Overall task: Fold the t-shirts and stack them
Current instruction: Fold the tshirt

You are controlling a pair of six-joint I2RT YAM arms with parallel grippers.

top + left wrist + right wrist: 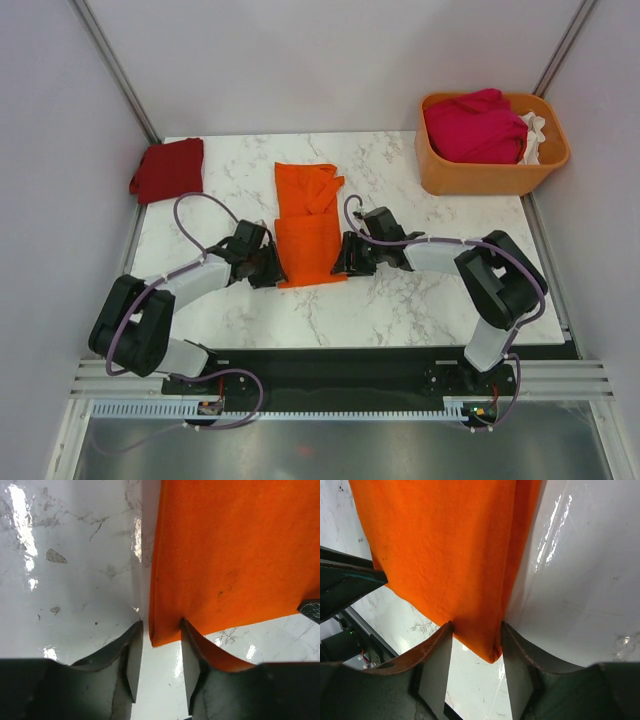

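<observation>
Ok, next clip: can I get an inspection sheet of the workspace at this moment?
Surface: glossy white marble-patterned tabletop; no spills seen.
Job's things: bright orange cloth t-shirt partly folded at centre; dark red cloth t-shirt folded at the far left corner; magenta t-shirt and white t-shirt in the orange plastic basket at far right.
Clutter: nothing seen.
Grippers: left gripper and right gripper each straddle a near corner of the orange shirt, jaws apart.
Cables: purple-grey cables loop off both arms; no snags seen.
Surroundings: plain white enclosure walls.
</observation>
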